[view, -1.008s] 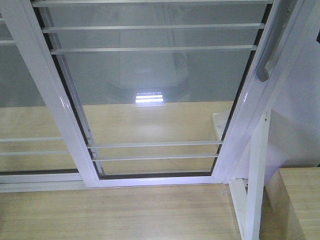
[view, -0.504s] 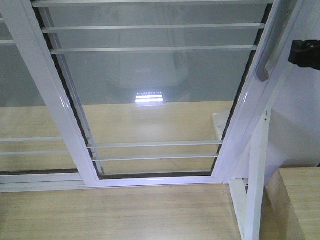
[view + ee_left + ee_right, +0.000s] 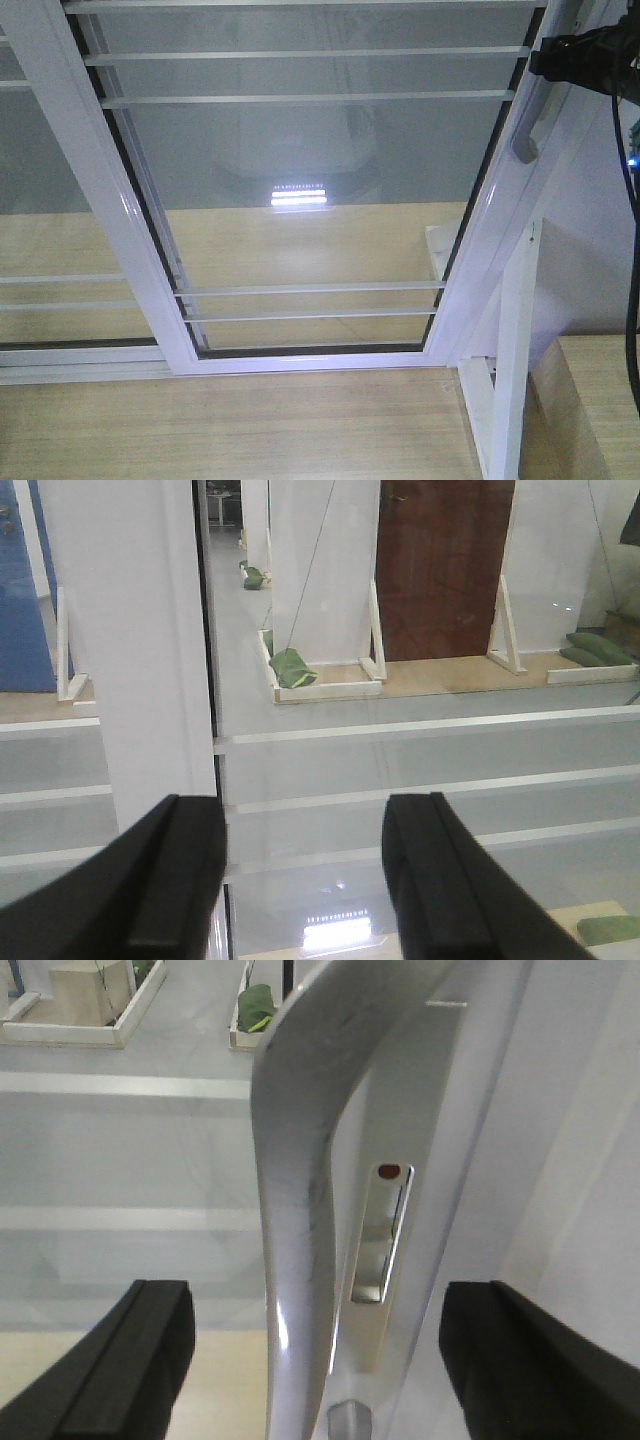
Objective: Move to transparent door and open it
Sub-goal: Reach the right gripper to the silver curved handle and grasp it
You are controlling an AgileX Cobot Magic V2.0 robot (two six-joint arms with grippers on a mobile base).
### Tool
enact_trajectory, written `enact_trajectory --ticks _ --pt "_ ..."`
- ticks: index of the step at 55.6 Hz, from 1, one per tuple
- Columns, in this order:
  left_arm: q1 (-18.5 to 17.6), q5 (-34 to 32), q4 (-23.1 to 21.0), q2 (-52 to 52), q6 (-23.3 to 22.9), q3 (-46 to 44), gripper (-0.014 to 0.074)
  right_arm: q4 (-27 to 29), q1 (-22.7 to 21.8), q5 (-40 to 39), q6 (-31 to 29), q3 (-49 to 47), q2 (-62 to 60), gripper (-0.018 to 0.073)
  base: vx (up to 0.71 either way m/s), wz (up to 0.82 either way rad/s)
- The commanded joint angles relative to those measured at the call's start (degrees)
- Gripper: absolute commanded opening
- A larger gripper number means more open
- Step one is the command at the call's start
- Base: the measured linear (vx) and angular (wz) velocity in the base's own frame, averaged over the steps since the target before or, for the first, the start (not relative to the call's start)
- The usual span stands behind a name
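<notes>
Front view: glass door fills centre of frame, grey handle on its upper right edge. Right gripper at handle, jaws spread wide, one each side, not gripping. Left gripper faces glass, jaws apart, empty.

Transparent door fills most of the shot: white frame, thin horizontal bars, a bright glare on the glass. Grey handle runs up its right side. The black right hand is just beside the handle's upper part, can't tell if touching. Black cable hangs down the right edge, wood floor near.
</notes>
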Motion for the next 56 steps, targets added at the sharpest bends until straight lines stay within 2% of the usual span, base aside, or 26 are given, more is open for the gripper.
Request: enact_trajectory --ticks 1,9,10,14,25,56 --pt "-0.2 -4.4 0.0 -0.4 -0.2 -2.3 0.0486 0.0 -0.4 -7.7 -0.3 -4.1 0.2 0.0557 0.0 0.0" --pt "-0.2 -4.4 0.0 -0.4 -0.2 -2.3 0.0486 0.0 -0.4 -12.1 -0.3 -6.9 4.0 0.0524 0.0 0.0" --pt "-0.2 -4.4 0.0 -0.4 -0.2 -2.3 0.0486 0.0 -0.3 -14.2 0.0 -7.6 5.7 0.0431 0.0 0.0" --pt "-0.2 -4.4 0.0 -0.4 -0.2 -2.3 0.0486 0.0 0.1 -14.3 0.0 -7.6 5.7 0.0345 0.0 0.0" --pt "-0.2 -4.3 0.0 -0.4 -0.2 -2.3 0.0486 0.0 2.1 -15.0 0.0 -7.6 5.2 -0.0008 0.0 0.0" --pt "-0.2 -3.0 0.0 -0.4 -0.2 -2.3 0.0486 0.0 11.4 -14.9 -0.5 -7.6 4.0 -0.0009 0.0 0.0"
